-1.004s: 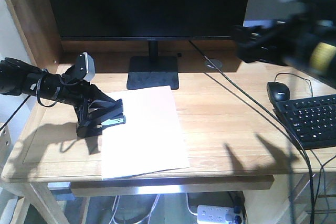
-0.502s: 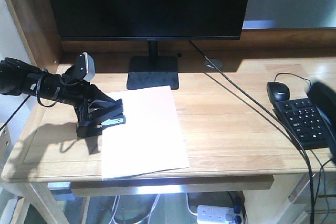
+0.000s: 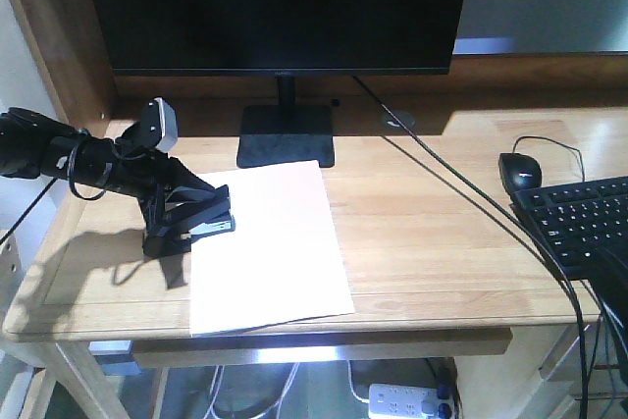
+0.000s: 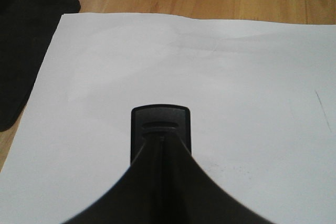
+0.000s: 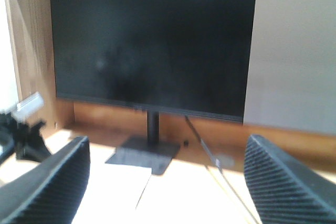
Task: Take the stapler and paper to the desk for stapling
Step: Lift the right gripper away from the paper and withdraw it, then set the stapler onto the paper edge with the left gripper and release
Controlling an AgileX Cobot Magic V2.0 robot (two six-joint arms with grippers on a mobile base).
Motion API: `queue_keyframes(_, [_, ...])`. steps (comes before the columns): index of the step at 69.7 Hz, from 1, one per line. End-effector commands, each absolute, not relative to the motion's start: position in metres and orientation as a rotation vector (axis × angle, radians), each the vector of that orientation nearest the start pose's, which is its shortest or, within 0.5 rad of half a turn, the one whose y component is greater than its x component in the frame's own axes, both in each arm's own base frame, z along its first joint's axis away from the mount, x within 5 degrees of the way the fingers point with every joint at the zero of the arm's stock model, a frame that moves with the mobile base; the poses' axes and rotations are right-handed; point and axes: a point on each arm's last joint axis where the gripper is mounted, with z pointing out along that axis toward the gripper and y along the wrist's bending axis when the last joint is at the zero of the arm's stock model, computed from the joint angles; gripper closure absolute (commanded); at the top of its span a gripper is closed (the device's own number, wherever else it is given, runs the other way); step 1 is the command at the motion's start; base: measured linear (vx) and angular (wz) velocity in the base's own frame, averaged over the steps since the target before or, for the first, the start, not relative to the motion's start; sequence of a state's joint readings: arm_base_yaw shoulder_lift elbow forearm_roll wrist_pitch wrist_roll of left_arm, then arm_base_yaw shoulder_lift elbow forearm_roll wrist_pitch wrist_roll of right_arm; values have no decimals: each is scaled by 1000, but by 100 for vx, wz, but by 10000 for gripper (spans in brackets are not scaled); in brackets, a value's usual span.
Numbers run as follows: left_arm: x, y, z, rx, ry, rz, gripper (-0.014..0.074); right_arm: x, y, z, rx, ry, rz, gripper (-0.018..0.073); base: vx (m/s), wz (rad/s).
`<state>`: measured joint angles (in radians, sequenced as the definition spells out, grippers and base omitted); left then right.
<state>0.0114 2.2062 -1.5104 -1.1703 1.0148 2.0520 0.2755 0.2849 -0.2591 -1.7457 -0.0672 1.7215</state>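
Note:
The white paper lies flat on the wooden desk, in front of the monitor stand. My left gripper reaches in from the left and is shut on the black stapler, whose front end rests over the paper's left edge. In the left wrist view the stapler's black tip pokes out past the closed fingers above the paper. My right gripper hangs open above the desk facing the monitor, with nothing between its ribbed pads.
A large black monitor on a stand fills the back. A black mouse and keyboard sit at the right, with a cable crossing the desk. A power strip lies below.
My right arm swept from the upper right down past the keyboard to the lower right edge of the front view. The left gripper, stapler and paper have not moved.

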Motion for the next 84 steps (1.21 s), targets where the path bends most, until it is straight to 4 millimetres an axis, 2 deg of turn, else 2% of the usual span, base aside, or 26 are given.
queue_keyframes(1, [441, -70, 190, 1360, 1680, -639, 603, 76, 25, 290, -288, 1476, 194, -1, 0, 0])
queue_keyframes(84, [440, -71, 190, 1367, 1677, -644, 603, 76, 25, 290, -288, 1476, 194, -1, 0, 0])
